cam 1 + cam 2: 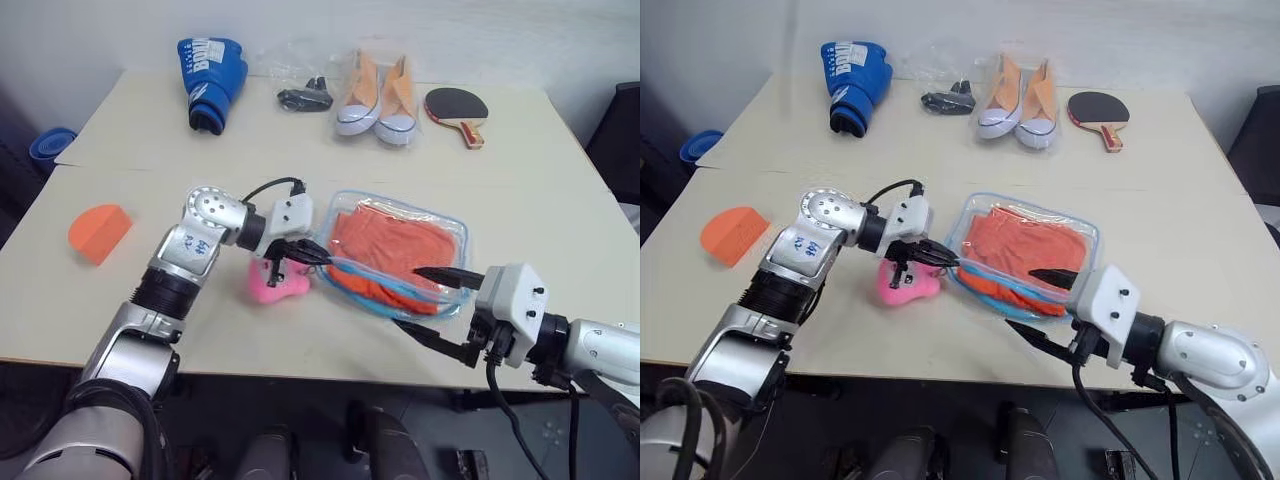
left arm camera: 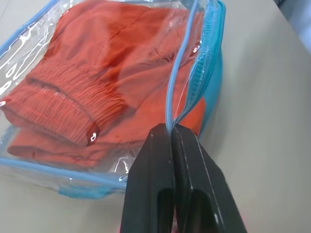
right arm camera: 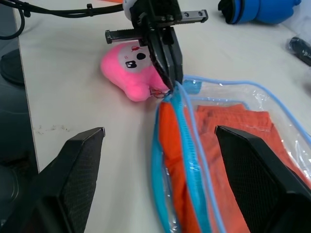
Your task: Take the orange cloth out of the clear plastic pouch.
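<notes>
The clear plastic pouch (image 1: 457, 232) with light-blue edging lies flat on the table's near middle, the folded orange cloth (image 1: 385, 248) inside it. A pink plush charm (image 1: 276, 286) lies at its left end. My left gripper (image 1: 318, 256) is shut on the pouch's blue edge strip (image 2: 169, 92) beside the zipper, just above the charm. My right gripper (image 1: 410, 298) stands open at the pouch's near right corner, its fingers (image 3: 81, 167) spread on either side of the pouch's end and apart from it.
Along the far edge lie a blue boxing glove (image 1: 212, 80), a small black object (image 1: 305, 98), orange sneakers in a crinkly bag (image 1: 378, 95) and a table-tennis paddle (image 1: 458, 108). An orange wedge (image 1: 98, 232) sits at the left.
</notes>
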